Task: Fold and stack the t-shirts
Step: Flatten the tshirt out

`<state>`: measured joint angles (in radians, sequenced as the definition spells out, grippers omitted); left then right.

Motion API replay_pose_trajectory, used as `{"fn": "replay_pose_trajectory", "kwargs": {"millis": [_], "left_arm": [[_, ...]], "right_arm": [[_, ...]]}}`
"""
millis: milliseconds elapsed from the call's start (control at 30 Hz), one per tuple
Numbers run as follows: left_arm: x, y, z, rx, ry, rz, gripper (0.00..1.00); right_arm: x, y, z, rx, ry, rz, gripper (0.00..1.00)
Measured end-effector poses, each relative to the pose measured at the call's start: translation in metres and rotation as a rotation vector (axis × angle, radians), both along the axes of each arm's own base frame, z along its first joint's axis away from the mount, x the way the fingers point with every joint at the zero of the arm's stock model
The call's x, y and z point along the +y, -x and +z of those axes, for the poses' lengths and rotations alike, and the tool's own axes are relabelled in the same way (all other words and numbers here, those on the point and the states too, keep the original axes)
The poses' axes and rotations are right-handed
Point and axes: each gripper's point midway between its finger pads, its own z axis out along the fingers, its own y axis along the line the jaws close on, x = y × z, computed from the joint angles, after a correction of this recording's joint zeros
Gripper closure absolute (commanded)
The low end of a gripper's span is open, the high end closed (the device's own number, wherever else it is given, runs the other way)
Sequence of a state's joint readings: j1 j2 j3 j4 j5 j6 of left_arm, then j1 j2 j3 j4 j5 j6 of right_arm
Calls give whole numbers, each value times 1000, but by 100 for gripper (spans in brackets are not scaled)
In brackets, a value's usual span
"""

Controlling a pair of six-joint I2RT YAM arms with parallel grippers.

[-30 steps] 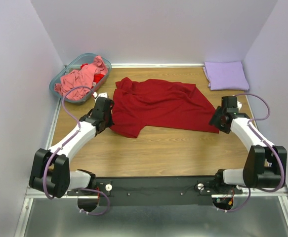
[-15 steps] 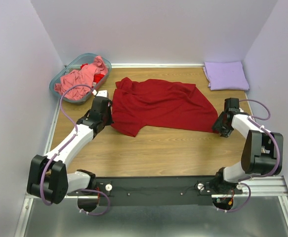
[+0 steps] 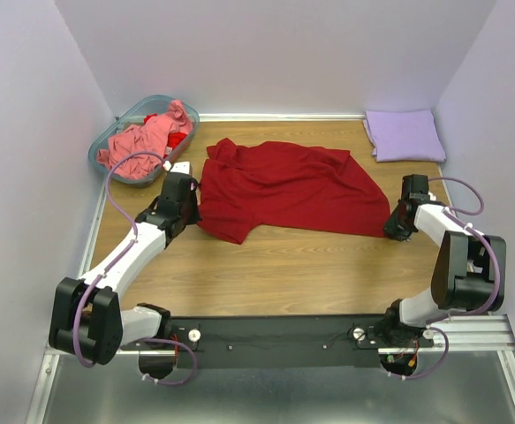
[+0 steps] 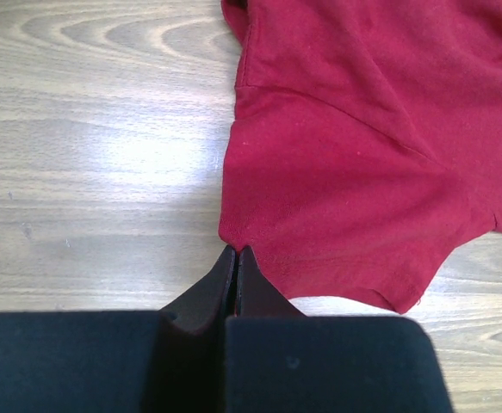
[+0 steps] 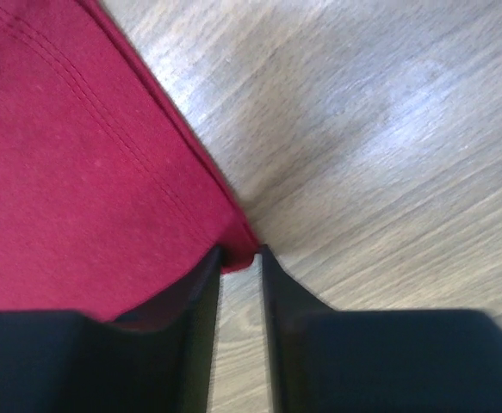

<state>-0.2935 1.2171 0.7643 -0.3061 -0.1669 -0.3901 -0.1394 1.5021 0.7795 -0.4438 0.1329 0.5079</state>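
Observation:
The dark red t-shirt lies spread and rumpled on the wooden table. My left gripper is at its left sleeve. In the left wrist view its jaws are shut and pinch the very edge of the sleeve hem. My right gripper is at the shirt's lower right corner. In the right wrist view it is narrowly open, with the tip of that corner between the fingertips. The lavender t-shirt lies folded at the back right. The salmon-pink t-shirt is bunched in the basket.
The translucent teal basket stands at the back left corner and also holds a bright red cloth. Lilac walls close in the table on the left, back and right. Bare wood lies between the shirt and the arm bases.
My right gripper has lowered at the shirt's lower right corner and its jaws have drawn closer together. My left gripper shifted slightly left at the sleeve, then held still.

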Motion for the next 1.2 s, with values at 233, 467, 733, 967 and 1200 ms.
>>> {"fn": "replay_pose_trajectory", "kwargs": {"millis": [233, 467, 733, 967, 1200], "left_arm": [[0, 0, -1, 1, 0, 0, 100], [2, 0, -2, 0, 0, 7, 100], [9, -49, 55, -65, 20, 65, 100], [21, -116, 266, -468, 91, 150, 100], [54, -52, 442, -867, 111, 237, 100]], "right_arm": [[0, -6, 0, -16, 0, 6, 99], [-1, -10, 3, -21, 10, 34, 100], [-8, -73, 83, -230, 39, 59, 100], [-17, -140, 267, -669, 118, 63, 99], [-13, -99, 456, -1096, 231, 88, 100]]}}
